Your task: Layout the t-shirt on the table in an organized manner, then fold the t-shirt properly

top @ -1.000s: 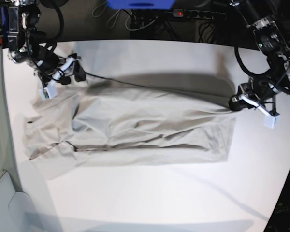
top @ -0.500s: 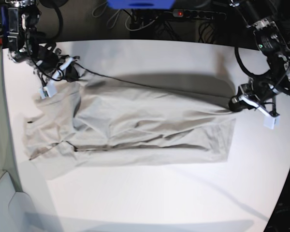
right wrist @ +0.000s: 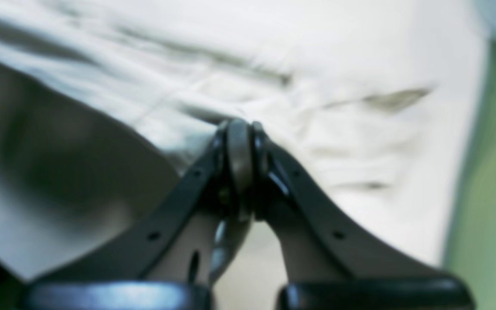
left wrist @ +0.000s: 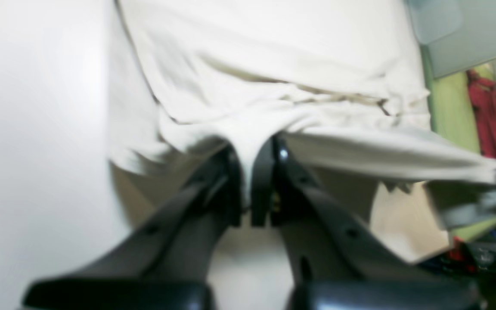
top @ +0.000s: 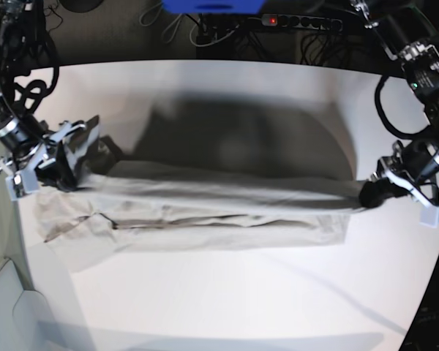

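The t-shirt (top: 205, 212) lies on the table (top: 227, 300), its far edge lifted taut above the table. Left gripper (top: 367, 194) and right gripper (top: 67, 175) are held high at the t-shirt's opposite ends, jaws of each clamped on that raised edge.

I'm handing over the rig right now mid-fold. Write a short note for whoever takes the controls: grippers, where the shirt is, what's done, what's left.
Left gripper: shut on the t-shirt's far edge, at the base view's right end.
Right gripper: shut on the same far edge, at the left end.
T-shirt: spread lengthwise on the table; far edge lifted and stretched between both grippers, near half lying flat.
Done: shirt laid out, both ends gripped, first fold begun.
Left: carry the lifted edge over to the near edge, release, then finish the remaining folds.
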